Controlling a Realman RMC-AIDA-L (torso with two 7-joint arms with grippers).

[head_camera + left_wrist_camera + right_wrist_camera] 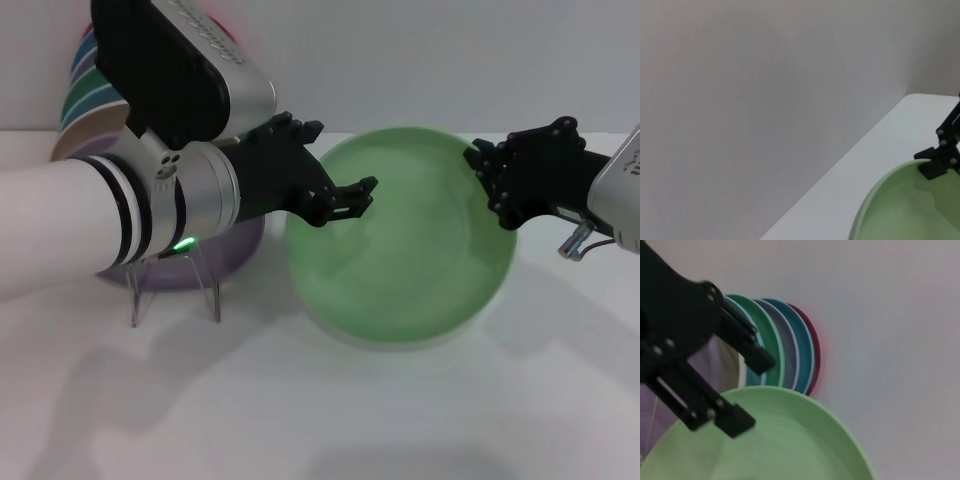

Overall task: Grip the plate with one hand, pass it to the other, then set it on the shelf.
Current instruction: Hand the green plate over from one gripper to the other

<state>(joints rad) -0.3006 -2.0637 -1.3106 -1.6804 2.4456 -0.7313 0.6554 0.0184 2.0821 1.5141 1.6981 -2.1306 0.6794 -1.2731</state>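
White tabletop and a plain pale wall make up the workspace I am looking at. My right gripper [478, 160] sits at the plate's [405, 250] far right rim; its fingers appear closed on that edge, carrying the plate tilted above the table. My left gripper [345, 200] is at the plate's left rim with its fingers spread wide, one finger [355, 190] over the plate's face. In the right wrist view the two black fingers sit apart, one just over the rim and one well off it, so I judge that it has no grip.

Progress, as I judge it: the pick-up is done and the hand-over is under way but not complete. Left to do: the left gripper must close on the rim, the right must let go, and the plate must then go to the shelf [175, 285], which stands on the table at the left, under my left forearm.

Around the shelf: a lilac plate [235, 250] stands in it, and a row of coloured plates [785, 352] stands upright behind, near the wall. I note the left arm itself covers much of the shelf, and the lilac plate already takes one slot, so placing will be tight.
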